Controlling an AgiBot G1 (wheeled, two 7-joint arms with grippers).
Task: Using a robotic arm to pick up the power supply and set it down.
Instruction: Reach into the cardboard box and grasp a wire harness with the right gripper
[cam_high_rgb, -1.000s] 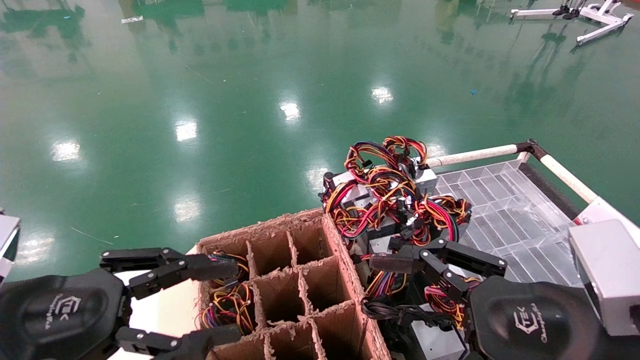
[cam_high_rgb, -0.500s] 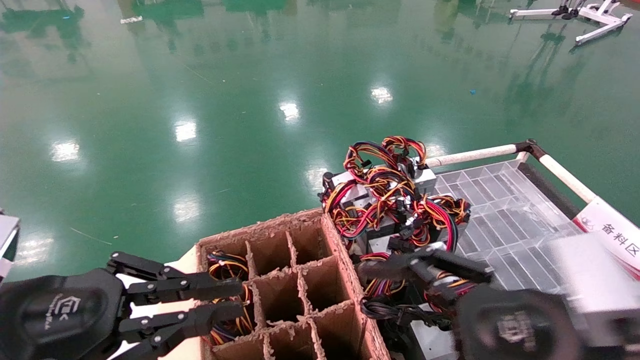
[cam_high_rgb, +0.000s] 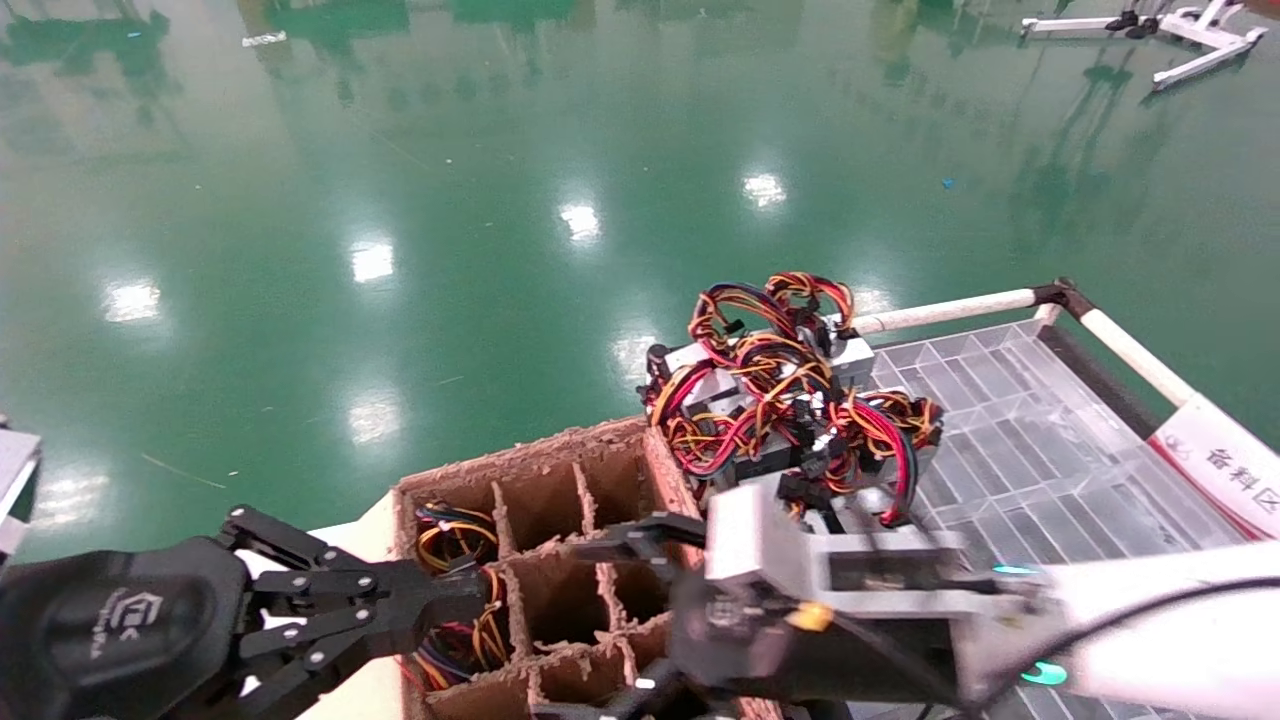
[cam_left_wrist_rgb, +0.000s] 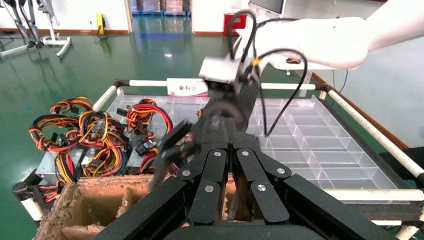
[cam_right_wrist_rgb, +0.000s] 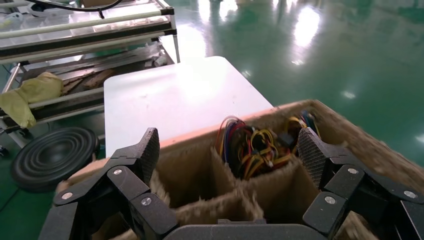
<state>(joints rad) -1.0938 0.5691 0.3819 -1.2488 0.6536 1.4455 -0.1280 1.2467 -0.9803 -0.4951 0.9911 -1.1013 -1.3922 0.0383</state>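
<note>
**Right arm now over the carton, jaws wide and empty**

A second ago the right gripper (cam_high_rgb: 600, 630) was held higher beside the pile of power supplies (cam_high_rgb: 790, 400) on the clear tray (cam_high_rgb: 1010, 440). It has since swung across to my left, and its silver wrist box (cam_high_rgb: 760, 545) is now at the right edge of the cardboard carton (cam_high_rgb: 560, 455), with its white forearm over the clear tray. The left gripper (cam_high_rgb: 470, 600) has changed too. Its fingers were spread a second ago and half closed after that. Now they are pressed together, and I can see nothing between them in the left wrist view.

The right gripper's fingers are spread wide and hold nothing. In the right wrist view they straddle the carton's dividers.

The power supply (cam_high_rgb: 482, 632) I'm after sits down in the middle cell of the carton's left column. It is beyond the right gripper's open fingers, not between them, and just beside the left gripper's closed tips. A second wire bundle (cam_high_rgb: 450, 525) fills the cell farther from the robot in that column.

All I can see of the unit is its loop of red, yellow and orange wires (cam_right_wrist_rgb: 252, 147) rising out of the cell's open top. The grey casing is hidden below the cardboard — I cannot tell which way its long axis runs.
</note>
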